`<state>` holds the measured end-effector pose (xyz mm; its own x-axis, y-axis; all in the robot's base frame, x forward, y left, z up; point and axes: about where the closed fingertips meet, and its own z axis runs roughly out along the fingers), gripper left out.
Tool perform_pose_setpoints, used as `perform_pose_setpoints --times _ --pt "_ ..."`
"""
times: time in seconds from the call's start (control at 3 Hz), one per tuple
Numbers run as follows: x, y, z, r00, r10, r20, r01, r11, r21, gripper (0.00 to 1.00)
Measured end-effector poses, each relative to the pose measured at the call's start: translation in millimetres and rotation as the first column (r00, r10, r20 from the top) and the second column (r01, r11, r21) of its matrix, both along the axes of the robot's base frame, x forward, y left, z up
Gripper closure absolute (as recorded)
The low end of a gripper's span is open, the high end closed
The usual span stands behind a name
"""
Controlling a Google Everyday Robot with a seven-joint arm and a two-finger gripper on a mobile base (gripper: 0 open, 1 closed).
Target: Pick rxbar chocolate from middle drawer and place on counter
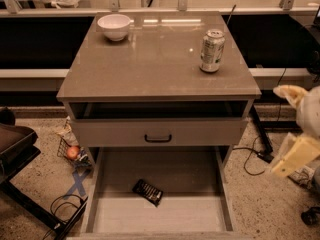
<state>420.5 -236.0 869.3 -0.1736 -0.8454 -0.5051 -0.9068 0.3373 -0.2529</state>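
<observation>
Gripper (299, 134) hangs at the right edge of the frame, pale and cream-coloured, beside the cabinet and level with the drawer front (125, 133) with its black handle (158, 138); I cannot tell whether it is wide or narrow, and it holds nothing I can see. Well to its left, the middle drawer (95, 199) is pulled out at lower centre, and the rxbar chocolate (148, 192) lies flat and askew on its pale floor. Above, the counter (155, 64) carries a soda can (212, 50) upright at right and a white bowl (114, 26) at upper left.
</observation>
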Motion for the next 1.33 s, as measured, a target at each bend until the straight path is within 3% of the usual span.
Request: perform_pose_setpoints --times 0.33,0.67,1.0,1.33 --pt "4 10 -44 0.996 -0.016 0.088 0.001 0.985 0.173 0.0" --pt "14 36 -55 0.985 -0.058 0.163 0.001 0.944 0.331 0.0" --pt "16 45 -47 0.9825 -0.063 0.175 -0.004 0.934 0.358 0.0" --pt "16 45 -47 0.9825 -0.063 0.175 -0.004 0.934 0.358 0.0"
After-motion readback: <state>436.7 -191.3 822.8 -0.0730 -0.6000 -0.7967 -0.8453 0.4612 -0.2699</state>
